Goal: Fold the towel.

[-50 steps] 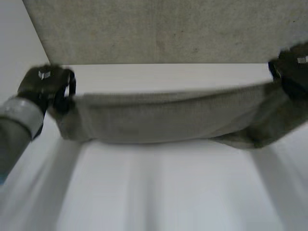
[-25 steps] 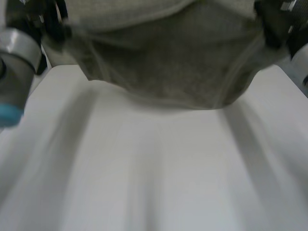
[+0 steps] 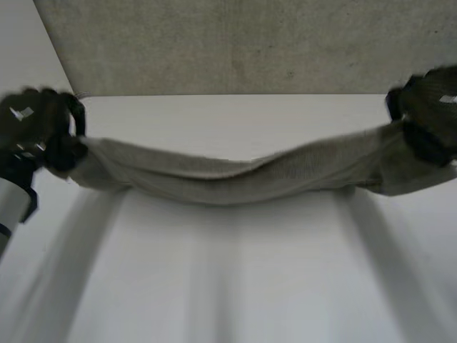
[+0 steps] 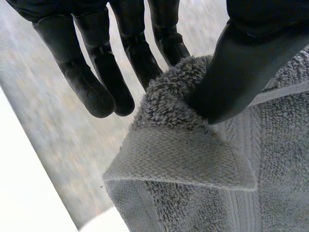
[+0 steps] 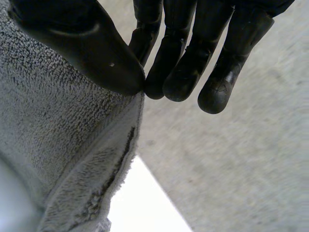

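Note:
A grey-green towel (image 3: 235, 175) hangs stretched between my two hands above the white table (image 3: 235, 279), sagging a little in the middle. My left hand (image 3: 39, 128) pinches its left end, with the thumb (image 4: 241, 72) pressing the bunched towel (image 4: 193, 159) edge against the fingers (image 4: 140, 58). My right hand (image 3: 428, 114) holds the right end; there the thumb (image 5: 87, 43) clamps the towel (image 5: 58, 145) edge against the fingers (image 5: 178, 63).
A grey speckled floor (image 3: 243, 43) lies beyond the table's far edge (image 3: 235, 95). The white tabletop stretches under and in front of the hanging towel.
The towel was raised close to the camera half a second ago. It now hangs lower and farther away, pulled taut between both hands, much as one second ago.

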